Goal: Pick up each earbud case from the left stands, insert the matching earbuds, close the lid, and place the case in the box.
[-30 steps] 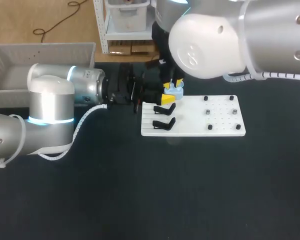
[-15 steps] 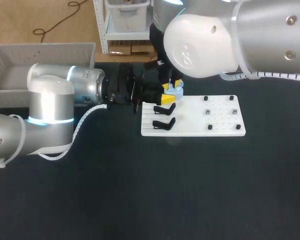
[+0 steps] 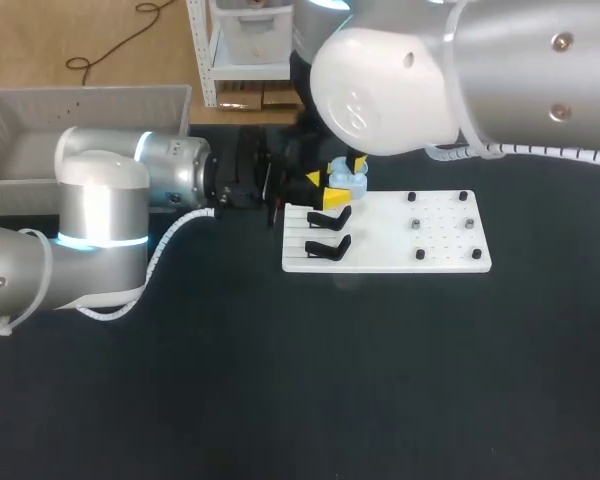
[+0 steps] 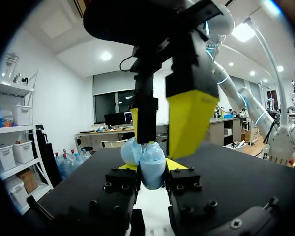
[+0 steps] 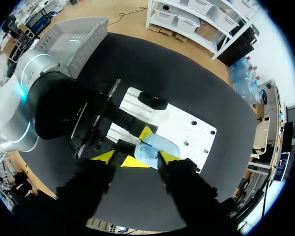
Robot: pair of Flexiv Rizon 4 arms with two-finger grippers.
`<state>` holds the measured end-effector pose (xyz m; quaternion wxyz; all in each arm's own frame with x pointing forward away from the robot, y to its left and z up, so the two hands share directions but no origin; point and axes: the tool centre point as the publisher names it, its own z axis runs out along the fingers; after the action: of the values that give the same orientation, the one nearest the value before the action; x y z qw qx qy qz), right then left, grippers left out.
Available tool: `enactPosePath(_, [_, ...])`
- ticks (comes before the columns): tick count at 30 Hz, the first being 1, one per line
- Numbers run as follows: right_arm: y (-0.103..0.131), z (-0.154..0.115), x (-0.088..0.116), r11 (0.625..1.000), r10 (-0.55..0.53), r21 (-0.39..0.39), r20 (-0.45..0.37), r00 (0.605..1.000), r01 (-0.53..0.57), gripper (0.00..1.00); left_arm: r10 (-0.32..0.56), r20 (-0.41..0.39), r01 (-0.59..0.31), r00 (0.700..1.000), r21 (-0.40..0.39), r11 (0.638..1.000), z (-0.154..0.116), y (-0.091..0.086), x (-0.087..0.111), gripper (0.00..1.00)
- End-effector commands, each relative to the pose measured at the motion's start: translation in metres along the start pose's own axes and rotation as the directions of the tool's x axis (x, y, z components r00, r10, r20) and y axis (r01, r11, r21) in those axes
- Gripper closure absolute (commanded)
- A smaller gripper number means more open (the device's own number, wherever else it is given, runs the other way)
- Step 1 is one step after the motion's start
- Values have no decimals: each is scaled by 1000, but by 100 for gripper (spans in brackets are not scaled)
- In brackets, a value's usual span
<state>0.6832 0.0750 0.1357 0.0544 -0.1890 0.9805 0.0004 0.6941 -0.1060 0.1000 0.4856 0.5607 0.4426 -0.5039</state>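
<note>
One matte black table top (image 3: pixel 280 380) fills the head view, flat and dull, with no pattern. At its far left corner sits the box (image 3: pixel 20 110), a pale grey plastic crate with ribbed walls; I cannot tell whether it stands on the black top or just off its edge.

The left arm (image 3: pixel 100 220) comes in low beside it, built of smooth silver cylinders with a white cap, a glowing blue ring and a coiled white cable. Its black wrist lies level over the table, pointing toward the white board.

The left gripper (image 4: pixel 151 166) is clamped on the earbud case (image 5: pixel 156 146). In the left wrist view the case sits between the two yellow tips and touches both. The case is glossy, light blue and rounded, and shows as two soft lobes. It is held just off the board's far left corner, clear of the stands.

The right arm (image 3: pixel 460 80), with a large white joint and a silver tube, reaches down from the right over the same spot. The right gripper (image 5: pixel 136 157) has its fingers spread apart and grips nothing. The case lies between them, close against one yellow tip.

The white board (image 3: pixel 440 250) is a flat rectangle with grooves and small holes. Two black curved stands (image 3: pixel 328 220) sit on its left part. Small dark pegs (image 3: pixel 417 224) stand in rows on its right part.
</note>
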Motion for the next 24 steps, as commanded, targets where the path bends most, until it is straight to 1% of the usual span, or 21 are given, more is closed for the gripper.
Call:
enactPosePath(1, [1, -8, 8, 1000, 1, 7, 19, 1000, -1, 0, 0, -1, 0, 1000, 0, 1000, 0, -2, 0, 100])
enactPosePath(5, [-3, -17, 14, 1000, 20, 2, 51, 999, -20, 0, 0, -1, 0, 1000, 0, 1000, 0, -2, 0, 100])
enactPosePath(7, [-13, -20, 14, 997, 71, 13, 75, 995, -72, 0, 0, -1, 0, 1000, 0, 1000, 0, -2, 0, 100])
enactPosePath(8, [-18, -21, 13, 995, 101, 2, 90, 991, -102, 0, 0, -1, 0, 1000, 0, 1000, 0, -2, 0, 100])
enactPosePath(10, [-29, -22, 9, 984, 175, 14, 135, 975, -178, 0, 0, -1, 0, 1000, 0, 1000, 0, -2, 0, 100])
enactPosePath(11, [-36, -23, 8, 973, 229, -2, 176, 957, -233, 0, 0, -1, 0, 1000, 0, 1000, 0, -2, 0, 100])
enactPosePath(13, [-50, -23, 6, 949, 315, -48, 222, 923, -312, 0, 0, -1, 0, 1000, 0, 1000, 0, -2, 0, 100])
enactPosePath(15, [-60, -23, 4, 927, 375, -70, 261, 890, -370, 0, 0, -1, 0, 1000, 0, 1000, 0, -2, 0, 100])
enactPosePath(18, [-73, -23, 0, 905, 423, -91, 295, 857, -416, 0, 0, -1, 0, 1000, 0, 1000, 0, -2, 0, 100])
enactPosePath(21, [-80, -20, -4, 897, 440, -96, 300, 846, -432, 0, 0, -1, 0, 1000, 0, 1000, 0, -2, 0, 100])
enactPosePath(24, [-87, -15, -10, 893, 448, -100, 293, 845, -439, 0, 0, -1, 0, 1000, 0, 1000, 0, -2, 0, 100])
